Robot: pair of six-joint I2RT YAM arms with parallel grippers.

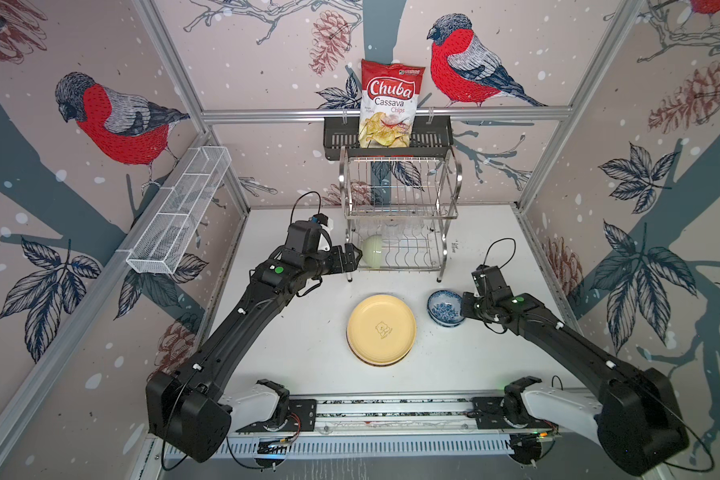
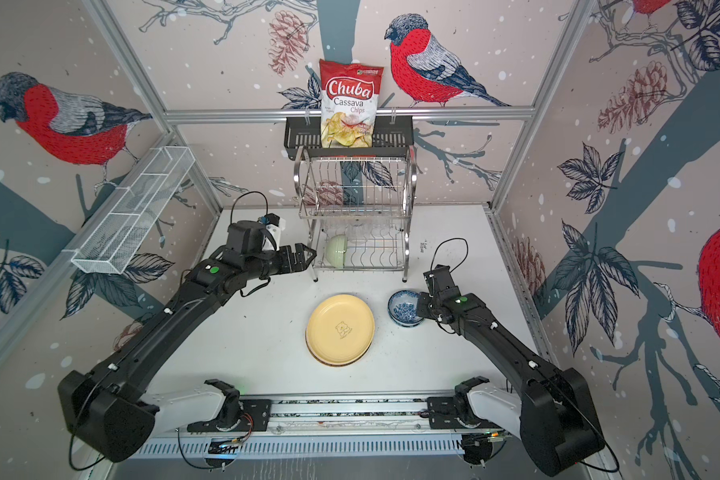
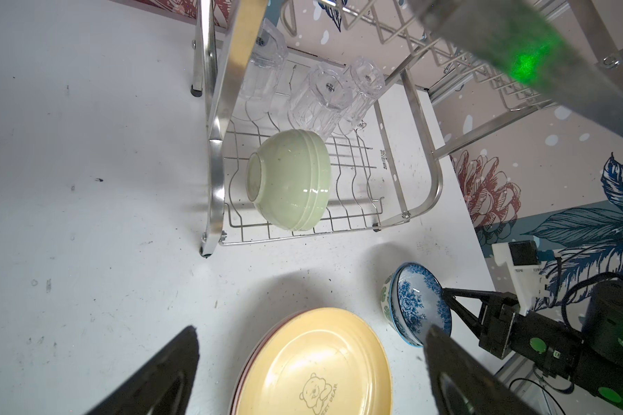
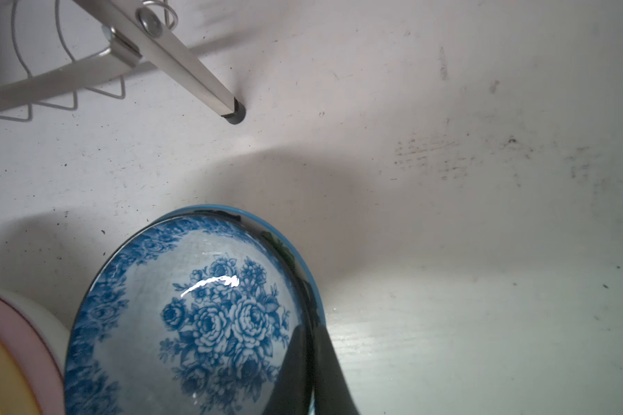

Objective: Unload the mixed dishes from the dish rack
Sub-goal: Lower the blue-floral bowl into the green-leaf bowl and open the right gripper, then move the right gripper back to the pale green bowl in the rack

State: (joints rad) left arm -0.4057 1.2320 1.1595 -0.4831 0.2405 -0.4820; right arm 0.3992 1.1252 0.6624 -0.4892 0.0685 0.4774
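- Dish rack (image 1: pixel 400 216): stands at the back of the table (image 1: pixel 292 332).
- Lower tier: a pale green bowl (image 1: pixel 373 255) lies on its side at the left end, with three clear glasses (image 3: pixel 321 97) upended behind it.
- Left gripper (image 1: pixel 356 254): jaws spread wide, just outside the rack beside the green bowl.
- Right gripper (image 4: pixel 310 359): jaws pinching the rim of the blue-white bowl (image 1: pixel 443 309), which is nested in a leaf-print bowl (image 3: pixel 387 298).
- Plates: the cream-yellow plate (image 1: pixel 381 328) tops a pink plate (image 4: pixel 15 334) and a white plate (image 4: pixel 47 319), just beside the bowls.
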